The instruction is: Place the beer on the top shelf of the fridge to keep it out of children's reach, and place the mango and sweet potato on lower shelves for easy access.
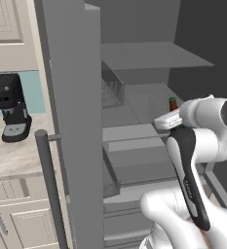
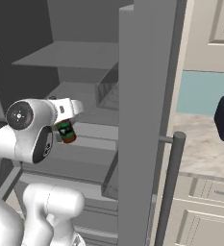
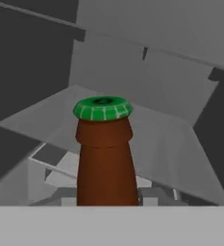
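Beer [image 3: 106, 158] upright, cap toward top shelf [image 3: 171, 139]

A glossy white robot arm [image 1: 202, 146] built of rounded, tube-like segments. A long dark grey to black panel runs down one link, carrying small pale markings too small to read. A round grey disc cap with a small central hub [image 2: 19, 115] closes the end of one joint.

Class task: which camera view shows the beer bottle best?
The hand view: the bottle shows large, brown neck and green cap. The right base view shows its labelled lower body; the left base view just its top.
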### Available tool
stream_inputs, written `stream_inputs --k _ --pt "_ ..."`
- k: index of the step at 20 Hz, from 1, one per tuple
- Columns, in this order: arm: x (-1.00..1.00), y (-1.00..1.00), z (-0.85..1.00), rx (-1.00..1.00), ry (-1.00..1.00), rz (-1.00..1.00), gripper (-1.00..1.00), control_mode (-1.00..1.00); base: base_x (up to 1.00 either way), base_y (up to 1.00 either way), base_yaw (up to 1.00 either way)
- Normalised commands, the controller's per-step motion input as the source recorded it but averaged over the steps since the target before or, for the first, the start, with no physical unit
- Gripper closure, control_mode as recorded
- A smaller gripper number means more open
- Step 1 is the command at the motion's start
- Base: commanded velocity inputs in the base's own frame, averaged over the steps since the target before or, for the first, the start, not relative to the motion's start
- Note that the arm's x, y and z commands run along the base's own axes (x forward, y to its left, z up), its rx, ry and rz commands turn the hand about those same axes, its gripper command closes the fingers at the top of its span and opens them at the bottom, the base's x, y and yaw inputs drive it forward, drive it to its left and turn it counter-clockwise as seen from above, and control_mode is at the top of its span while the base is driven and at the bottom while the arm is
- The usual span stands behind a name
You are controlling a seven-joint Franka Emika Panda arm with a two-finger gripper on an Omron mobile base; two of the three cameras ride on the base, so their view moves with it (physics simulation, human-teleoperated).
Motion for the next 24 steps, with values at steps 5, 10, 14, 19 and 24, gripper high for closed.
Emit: stream_inputs --k 5,10,14,19,24 --pt "0.00 0.07 0.71 0.07 -0.25 -0.07 1.00 -1.00 0.00 0.00 0.00" --pt "0.00 0.00 0.70 0.24 -0.20 -0.22 1.00 -1.00 0.00 0.00 0.00" --pt "0.00 0.00 0.92 0.22 -0.05 -0.21 1.00 -1.00 0.00 0.00 0.00" --pt "0.00 -0.02 0.84 0.09 0.00 -0.06 1.00 -1.00 0.00 0.00 0.00" --pt "0.19 -0.21 0.17 0.03 0.00 0.01 1.00 -1.00 0.00 0.00 0.00"
